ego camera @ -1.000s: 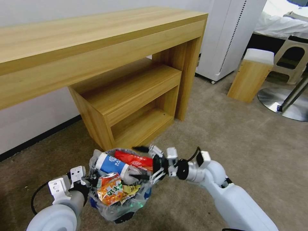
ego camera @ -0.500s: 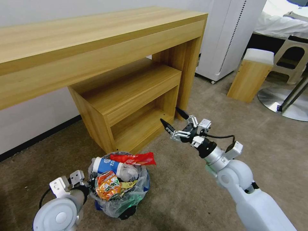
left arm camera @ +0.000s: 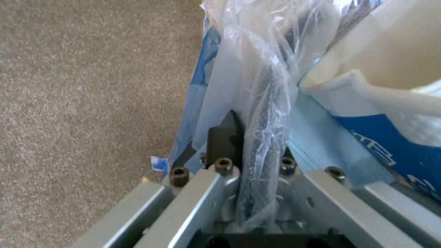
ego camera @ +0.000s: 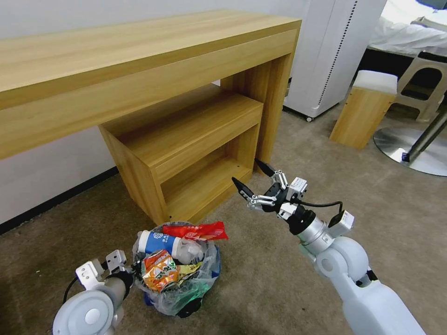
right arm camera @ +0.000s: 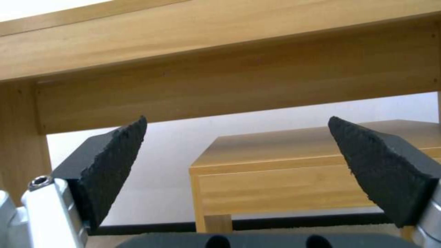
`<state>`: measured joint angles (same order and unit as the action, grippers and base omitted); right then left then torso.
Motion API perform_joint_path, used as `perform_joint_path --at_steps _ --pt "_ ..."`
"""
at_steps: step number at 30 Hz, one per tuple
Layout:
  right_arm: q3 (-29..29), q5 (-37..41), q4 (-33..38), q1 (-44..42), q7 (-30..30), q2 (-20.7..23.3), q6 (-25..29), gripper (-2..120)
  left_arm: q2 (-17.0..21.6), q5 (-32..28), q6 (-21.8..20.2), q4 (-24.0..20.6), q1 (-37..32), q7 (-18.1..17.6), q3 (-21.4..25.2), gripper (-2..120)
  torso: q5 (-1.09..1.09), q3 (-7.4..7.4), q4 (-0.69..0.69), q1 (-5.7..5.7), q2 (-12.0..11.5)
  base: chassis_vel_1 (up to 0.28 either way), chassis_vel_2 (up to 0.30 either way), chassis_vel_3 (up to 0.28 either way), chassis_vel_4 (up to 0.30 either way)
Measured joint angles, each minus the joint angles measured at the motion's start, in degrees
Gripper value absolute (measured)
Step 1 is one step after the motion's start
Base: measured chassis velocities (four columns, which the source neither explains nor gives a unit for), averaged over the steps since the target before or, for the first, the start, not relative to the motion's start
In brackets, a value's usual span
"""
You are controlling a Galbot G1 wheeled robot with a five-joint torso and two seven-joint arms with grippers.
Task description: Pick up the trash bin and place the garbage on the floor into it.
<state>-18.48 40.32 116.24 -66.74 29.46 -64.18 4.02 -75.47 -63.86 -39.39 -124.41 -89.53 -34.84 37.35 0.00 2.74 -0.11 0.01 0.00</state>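
Bin (ego camera: pixel 186 298): small, round, blue, lined with a crinkly clear bag, low on the beige floor (ego camera: pixel 288 288) in front of the wooden counter (ego camera: pixel 139 74) and its lower shelf unit (ego camera: pixel 186 153). Whether its base touched the carpet could not be told. Contents heaped above the rim: blue-white cup (ego camera: pixel 160 242) lying on its side, red wrapper (ego camera: pixel 198 230) draped over the far edge, orange-yellow wrapper (ego camera: pixel 158 271) nearest the left arm, and a pale-blue mask (left arm camera: pixel 317 144) seen in the left wrist view pressed against the cup (left arm camera: pixel 386 113). Left pincer (ego camera: pixel 132 270): at the bin's left rim, clamped on the rim with bag plastic (left arm camera: pixel 257 103) bunched between its fingers (left arm camera: pixel 225 134), one finger outside the liner, the other hidden under it. Right pincer (ego camera: pixel 253 179): held in the air well apart from the bin, up and to its right, near the counter's leg, empty, its black pads (right arm camera: pixel 115 158) spread wide and aimed at the shelf unit (right arm camera: pixel 294 175). Beyond, on the right: white cabinet (ego camera: pixel 335 51), small wooden stool (ego camera: pixel 363 111), round metal base (ego camera: pixel 409 151).
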Motion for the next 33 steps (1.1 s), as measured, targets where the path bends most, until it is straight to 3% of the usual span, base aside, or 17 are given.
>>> perform_joint_path --at_steps 6,14,17,23,26,29,30,33 --pt "-0.1 -0.1 -0.1 -0.3 0.5 0.4 0.4 100 -0.3 0.9 0.1 1.0 0.2 0.1 -0.4 9 0.0 0.0 0.0 0.0 0.0 0.0 0.0 0.0 0.0" --pt "-1.6 -0.1 0.8 -1.9 1.5 1.2 1.0 100 -0.6 2.2 0.2 1.2 0.1 0.0 -0.9 37 -0.01 0.0 0.0 0.0 0.0 0.0 0.0 0.0 0.0" --pt "-2.1 -0.3 1.0 -2.4 1.8 1.2 1.1 100 0.1 3.8 0.2 -1.0 -0.3 -0.4 -0.8 53 -0.01 0.0 0.0 0.0 0.0 0.0 0.0 0.0 0.0" --pt "-2.6 -4.0 0.5 -3.1 1.7 -0.7 1.8 100 2.5 7.3 0.5 -7.0 -1.2 -0.7 0.4 71 0.0 0.0 0.0 0.0 0.0 0.0 0.0 0.0 0.0" --pt "-3.4 -7.7 0.2 -4.5 0.8 -2.7 2.9 100 3.8 10.8 1.1 -10.4 -2.2 0.8 1.2 81 -0.01 0.0 0.0 0.0 0.0 0.0 0.0 0.0 0.0" --pt "-5.3 -13.1 1.3 -9.3 -5.4 -5.8 5.0 100 5.2 17.8 2.8 -14.9 -4.4 5.8 2.2 96 0.0 0.0 0.0 0.0 0.0 0.0 0.0 0.0 0.0" --pt "-5.3 -13.1 1.3 -9.3 -5.4 -5.8 5.0 100 5.2 17.8 2.8 -14.9 -4.4 5.8 2.2 96 0.0 0.0 0.0 0.0 0.0 0.0 0.0 0.0 0.0" --pt "-9.2 -17.8 3.9 -15.0 -11.4 -8.8 5.5 100 5.8 27.1 7.7 -15.7 -5.7 13.0 3.7 99 -0.01 -0.01 0.0 0.0 0.0 0.0 0.0 0.0 0.0"
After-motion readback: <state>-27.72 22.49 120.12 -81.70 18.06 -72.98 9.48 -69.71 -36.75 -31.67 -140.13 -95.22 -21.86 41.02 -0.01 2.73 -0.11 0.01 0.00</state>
